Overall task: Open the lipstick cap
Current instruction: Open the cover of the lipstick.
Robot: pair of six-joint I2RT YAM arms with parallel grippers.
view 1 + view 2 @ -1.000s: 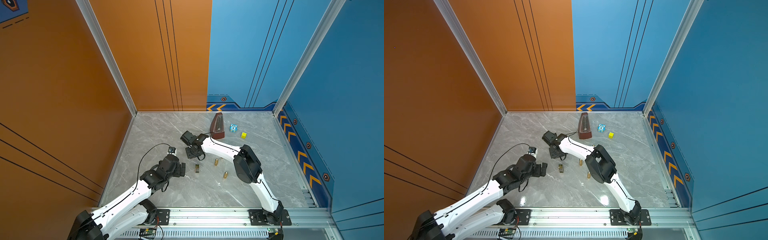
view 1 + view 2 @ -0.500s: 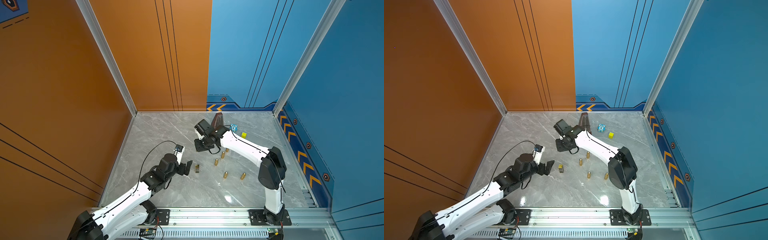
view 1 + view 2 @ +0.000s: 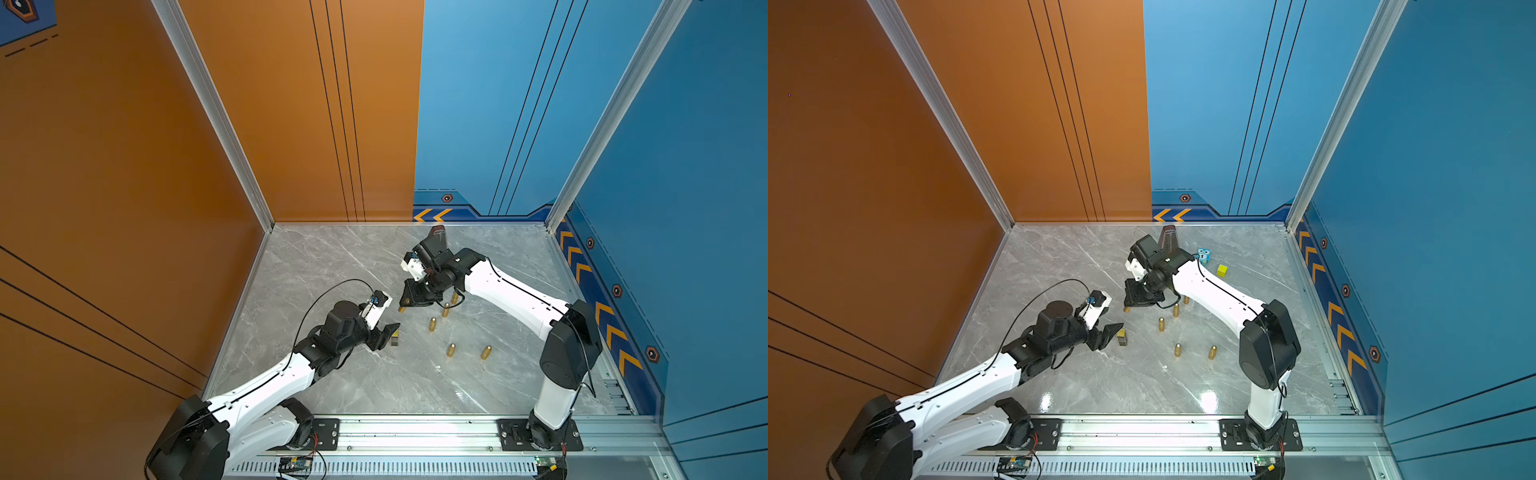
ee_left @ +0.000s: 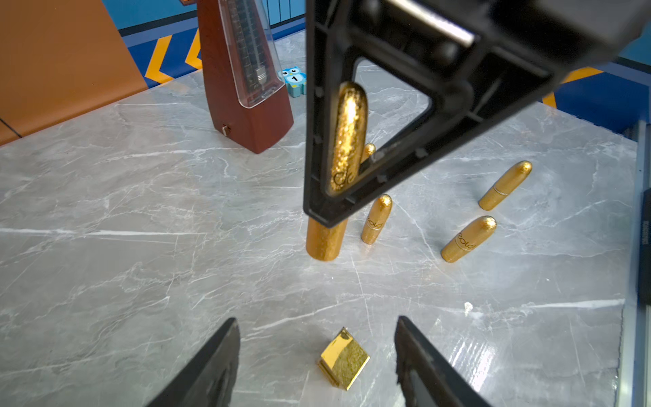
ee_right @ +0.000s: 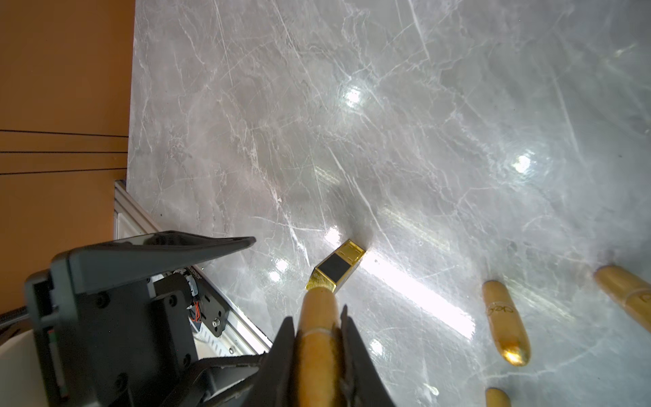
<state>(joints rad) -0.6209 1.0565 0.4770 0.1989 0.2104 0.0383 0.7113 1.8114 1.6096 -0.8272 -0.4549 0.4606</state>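
Fingers of the right claw (image 5: 317,313) are clenched tight on a gold lipstick (image 5: 317,356), one finger on each side of it. The lipstick is shaped like a bullet. It stands almost straight up in the claw, near the middle of the grey table (image 3: 332,270) and a bit to the back. In the left wrist view its round top shows through the hole in the claw's finger, and its flat end pokes out under the claw (image 4: 322,243). Its cap is on. I cannot tell if the flat end touches the table or hangs just over it.

The left claw (image 3: 388,336) is well above the table, in front of the right claw and near it. Its two fingers are spread wide and grip nothing. A little shiny gold block (image 4: 343,359) stands on the table well below the finger tips, and in the left wrist view it touches neither finger.

Five other lipsticks (image 3: 432,325) stand on the table in both top views. Three make a row close by the right claw, and two stand nearer the front.

At the back of the table there is a brown metronome (image 4: 246,77). A blue owl toy (image 3: 1202,254) and a yellow cube (image 3: 1222,270) sit beside it
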